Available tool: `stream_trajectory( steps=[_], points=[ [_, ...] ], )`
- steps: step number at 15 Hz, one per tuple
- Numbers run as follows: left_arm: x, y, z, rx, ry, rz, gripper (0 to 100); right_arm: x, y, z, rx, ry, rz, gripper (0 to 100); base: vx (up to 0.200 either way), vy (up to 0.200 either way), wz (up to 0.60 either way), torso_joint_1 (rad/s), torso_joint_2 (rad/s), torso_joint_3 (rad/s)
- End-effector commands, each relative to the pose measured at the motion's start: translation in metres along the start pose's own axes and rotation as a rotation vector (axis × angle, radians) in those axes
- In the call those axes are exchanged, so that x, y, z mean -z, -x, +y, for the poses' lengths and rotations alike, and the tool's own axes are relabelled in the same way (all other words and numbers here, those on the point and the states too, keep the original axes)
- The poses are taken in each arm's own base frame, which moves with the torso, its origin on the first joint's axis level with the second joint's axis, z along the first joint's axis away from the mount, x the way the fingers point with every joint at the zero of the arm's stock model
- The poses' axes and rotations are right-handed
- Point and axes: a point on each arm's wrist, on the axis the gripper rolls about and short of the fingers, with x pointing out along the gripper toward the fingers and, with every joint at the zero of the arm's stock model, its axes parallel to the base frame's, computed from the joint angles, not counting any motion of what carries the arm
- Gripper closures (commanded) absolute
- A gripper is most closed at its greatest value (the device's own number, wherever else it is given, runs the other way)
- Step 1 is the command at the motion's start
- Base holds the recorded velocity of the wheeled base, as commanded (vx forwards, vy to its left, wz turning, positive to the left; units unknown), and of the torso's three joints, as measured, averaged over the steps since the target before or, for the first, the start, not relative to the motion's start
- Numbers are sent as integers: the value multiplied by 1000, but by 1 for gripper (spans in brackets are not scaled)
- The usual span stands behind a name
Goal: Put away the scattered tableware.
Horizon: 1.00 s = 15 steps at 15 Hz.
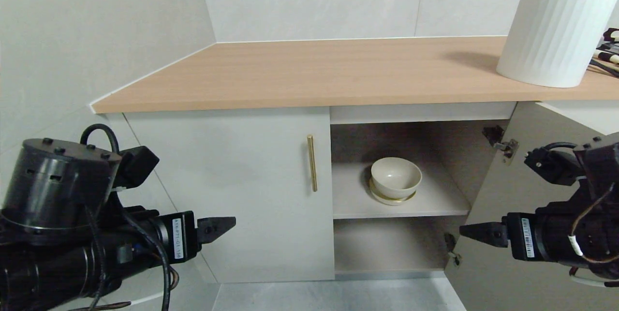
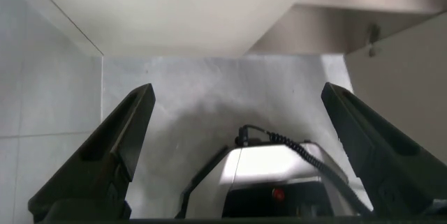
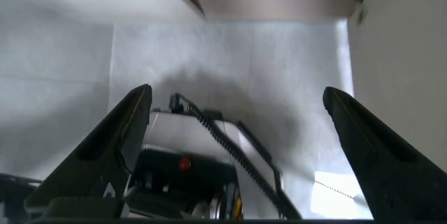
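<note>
Bowl [image 1: 395, 177], round glossy cream, on gold-rimmed saucer [image 1: 391, 199], left gripper [image 2: 237, 95], right gripper [image 3: 237, 93], fingers spread, empty

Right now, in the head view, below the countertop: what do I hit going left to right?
left gripper → gold handle on the shut cabinet door → bowl sitting on a saucer on the upper shelf → right gripper

1. A corner is formed by pale tiled walls [image 1: 96, 35].
2. A white cabinet [image 1: 420, 112] is topped by a wooden countertop [image 1: 314, 69].
3. Its left door [image 1: 232, 190], fitted with a brass handle [image 1: 312, 162], is shut; the right door [image 1: 512, 214] is swung open.
4. The floor [image 1: 329, 296] is laid with grey tiles.
</note>
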Motion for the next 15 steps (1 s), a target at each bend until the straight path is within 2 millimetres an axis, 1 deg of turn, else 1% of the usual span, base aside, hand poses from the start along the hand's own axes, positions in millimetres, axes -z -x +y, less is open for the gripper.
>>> stream_trajectory(
  steps=[1, 3, 6, 11, 15],
  points=[
    [0, 4, 1, 5, 5, -14, 0, 1, 10, -1, -4, -1, -32, 0, 0, 0, 0, 0, 0, 0],
    [2, -4, 0, -10, 1, 14, 0, 6, 4, 1, 12, 15, 5, 0, 0, 0, 0, 0, 0, 0],
    [2, -3, 0, -9, -1, 12, 0, 6, 2, 2, 20, 22, 21, 0, 0, 0, 0, 0, 0, 0],
    [4, -13, -1, -27, -2, 45, 0, 6, 4, 2, 46, 24, 4, 0, -200, 0, 0, 6, 2, -4],
    [5, -14, -2, -24, -4, 48, 0, 7, 4, 2, 43, 28, 6, 0, -200, 0, 0, 0, 2, 6]
  ],
)
